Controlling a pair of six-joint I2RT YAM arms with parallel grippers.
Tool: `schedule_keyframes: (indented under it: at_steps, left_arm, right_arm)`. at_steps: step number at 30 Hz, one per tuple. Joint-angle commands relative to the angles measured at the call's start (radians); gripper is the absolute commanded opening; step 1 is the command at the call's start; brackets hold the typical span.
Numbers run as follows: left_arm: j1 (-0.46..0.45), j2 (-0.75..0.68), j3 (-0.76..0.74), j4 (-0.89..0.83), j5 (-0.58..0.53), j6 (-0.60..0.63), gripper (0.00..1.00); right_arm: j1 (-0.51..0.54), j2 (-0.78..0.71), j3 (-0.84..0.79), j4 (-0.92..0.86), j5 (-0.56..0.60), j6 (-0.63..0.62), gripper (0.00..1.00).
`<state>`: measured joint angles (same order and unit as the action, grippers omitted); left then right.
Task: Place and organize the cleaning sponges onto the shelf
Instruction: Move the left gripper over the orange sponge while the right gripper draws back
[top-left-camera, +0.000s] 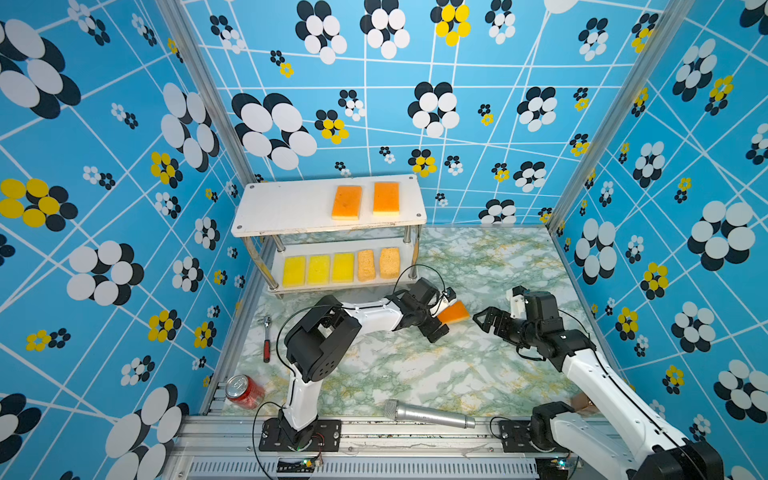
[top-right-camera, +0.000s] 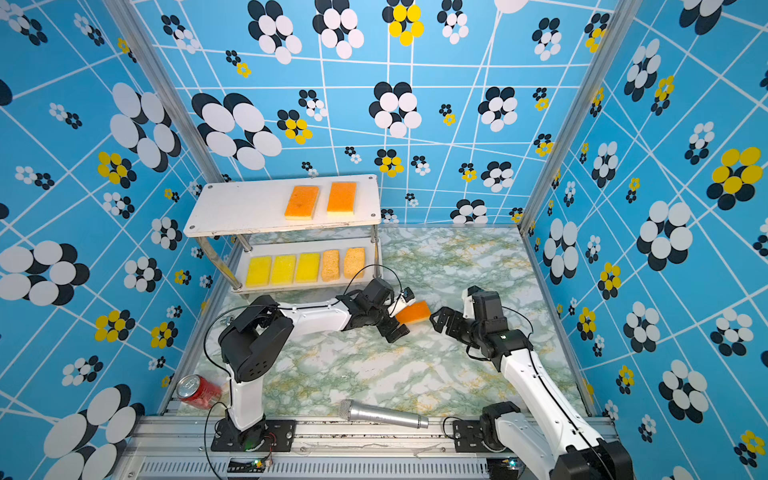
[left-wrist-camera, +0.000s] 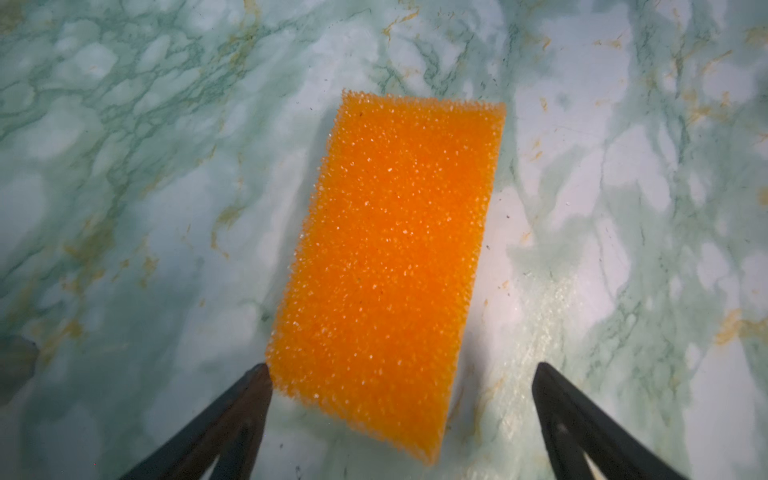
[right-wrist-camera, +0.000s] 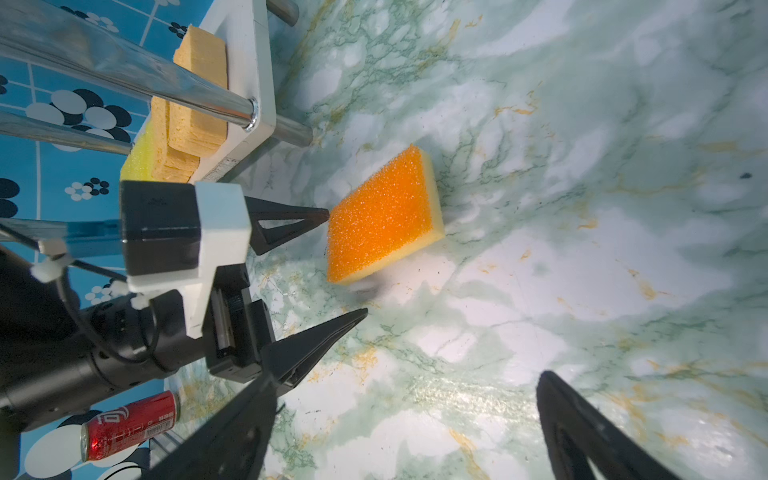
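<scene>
One orange sponge (top-left-camera: 456, 311) (left-wrist-camera: 386, 270) with a pale underside lies loose on the marble table, right of the shelf's front. My left gripper (top-left-camera: 442, 316) (left-wrist-camera: 401, 368) is open around its near end. One fingertip (left-wrist-camera: 259, 374) touches a corner and the other stands clear of it. My right gripper (top-left-camera: 482, 321) (right-wrist-camera: 405, 378) is open and empty, just right of that sponge. The shelf (top-left-camera: 286, 210) has two orange sponges (top-left-camera: 347, 202) on its top board. Three yellow sponges (top-left-camera: 319, 269) and two tan sponges (top-left-camera: 378, 264) stand in a row on the lower board.
A silver microphone (top-left-camera: 428, 413) lies near the table's front edge. A red can (top-left-camera: 244, 391) stands upright at the front left corner. A red-handled ratchet (top-left-camera: 266, 338) lies left of the left arm. Patterned walls close in three sides.
</scene>
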<state>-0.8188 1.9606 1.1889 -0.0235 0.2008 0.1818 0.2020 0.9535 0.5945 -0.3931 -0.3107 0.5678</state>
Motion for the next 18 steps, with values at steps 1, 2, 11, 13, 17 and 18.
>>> schedule_keyframes:
  at_steps: [1, 2, 11, 13, 17, 18]
  left_arm:
    - [-0.010, 0.017, 0.021, -0.025, -0.030, 0.016, 0.99]
    - [-0.012, 0.012, 0.017, -0.020, -0.037, 0.015, 0.99]
    - [-0.014, -0.026, 0.017, -0.030, -0.032, 0.007, 0.99]
    - [-0.012, -0.026, 0.023, -0.037, -0.027, 0.015, 0.99]
    - [-0.006, -0.028, 0.047, -0.077, -0.004, 0.045, 0.99]
    - [-0.005, -0.028, 0.053, -0.088, 0.009, 0.053, 0.99]
  right_arm:
    - [-0.006, -0.014, -0.024, -0.016, 0.015, 0.001, 0.99]
    - [-0.006, -0.015, -0.024, -0.015, 0.016, 0.001, 0.99]
    - [-0.006, -0.012, -0.025, -0.015, 0.018, -0.002, 0.99]
    - [-0.007, -0.011, -0.025, -0.015, 0.017, -0.002, 0.99]
    - [-0.006, -0.015, -0.029, -0.017, 0.019, -0.002, 0.99]
    - [-0.006, -0.015, -0.028, -0.019, 0.019, -0.002, 0.99]
